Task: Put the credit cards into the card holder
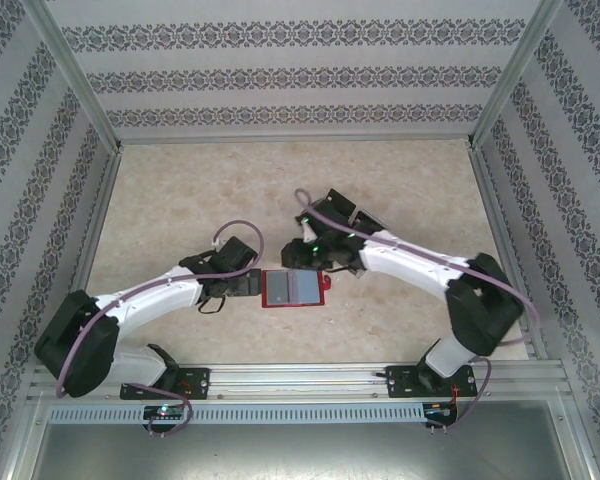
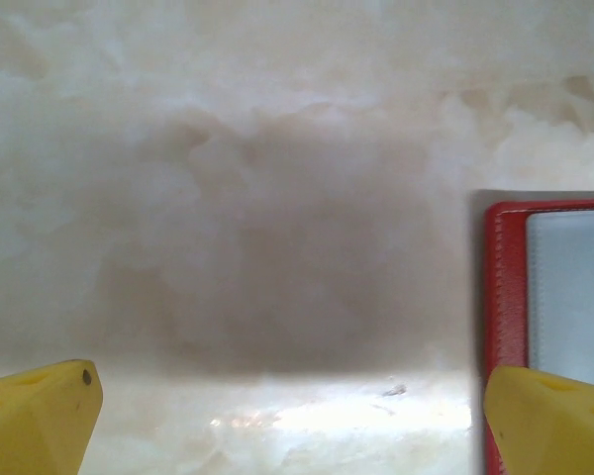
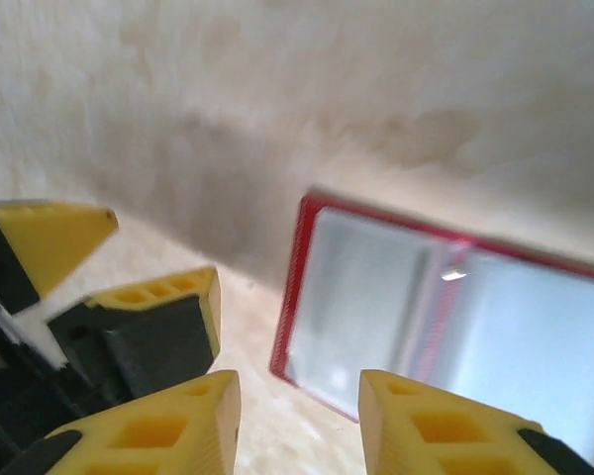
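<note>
**Both pincers released beside the open card holder**

On my right-wrist feed the right pincer (image 3: 299,421) is partly released. Its two yellow fingertips (image 3: 183,426) are apart, with bare worktop (image 3: 277,119) between them and nothing gripped. They hang just short of the nearest corner of the card holder (image 3: 445,317). From overhead I see this pincer (image 1: 305,258) tipped down at the holder's far edge. Its black wrist is bent over it. The white forearm runs back to the right and towards me, to a raised elbow, and then drops to the base on the near rail.

The left pincer (image 2: 292,416) is spread wide. On its own feed one yellow fingertip (image 2: 40,406) sits in each lower corner, and only marbled worktop (image 2: 277,148) lies between them. The right-hand tip overlaps the holder's red border (image 2: 503,287) in the picture; I cannot tell whether it touches. From overhead the left pincer (image 1: 250,285) lies low and tipped steeply down at the holder's left edge, just beside it. Its forearm stretches out from a folded shoulder at the near left. The right wrist camera also catches its yellow fingers (image 3: 49,242) off to the left.

The card holder (image 1: 293,288) lies opened flat near the middle of the worktop (image 1: 180,200), between the two pincers. Its greyish clear sleeves face up, and its red snap tab (image 1: 326,284) sticks out on the right side.
</note>
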Robot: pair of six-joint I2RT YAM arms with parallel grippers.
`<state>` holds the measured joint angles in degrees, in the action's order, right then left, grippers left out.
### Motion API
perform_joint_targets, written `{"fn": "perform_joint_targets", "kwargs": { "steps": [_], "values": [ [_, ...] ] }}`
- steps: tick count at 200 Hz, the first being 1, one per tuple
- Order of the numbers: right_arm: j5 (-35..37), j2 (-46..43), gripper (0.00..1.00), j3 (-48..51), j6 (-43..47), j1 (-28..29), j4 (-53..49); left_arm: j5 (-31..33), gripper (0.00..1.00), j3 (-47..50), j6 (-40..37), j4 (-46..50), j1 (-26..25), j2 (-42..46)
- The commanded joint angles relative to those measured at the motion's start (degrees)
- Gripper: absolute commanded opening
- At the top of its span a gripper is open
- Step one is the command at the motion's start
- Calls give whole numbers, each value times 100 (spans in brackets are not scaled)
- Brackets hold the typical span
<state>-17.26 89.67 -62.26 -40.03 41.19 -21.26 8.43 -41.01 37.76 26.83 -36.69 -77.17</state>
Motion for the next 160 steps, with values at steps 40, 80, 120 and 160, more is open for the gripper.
{"fn": "perform_joint_targets", "kwargs": {
  "steps": [40,80,120,160],
  "values": [
    [1418,-150,50,-752,1993,-812,-1849,-116,100,-691,-335,-237,-383,-910],
    [2252,326,50,-1040,2849,-832,-2380,24,100,-613,-202,-104,-418,-1115],
    [2399,454,49,-803,2991,-832,-2277,124,100,-534,-161,-55,-421,-1218],
    [2596,678,49,-663,3054,-841,-2220,193,100,-498,-113,-29,-424,-1275]
  ]
}}
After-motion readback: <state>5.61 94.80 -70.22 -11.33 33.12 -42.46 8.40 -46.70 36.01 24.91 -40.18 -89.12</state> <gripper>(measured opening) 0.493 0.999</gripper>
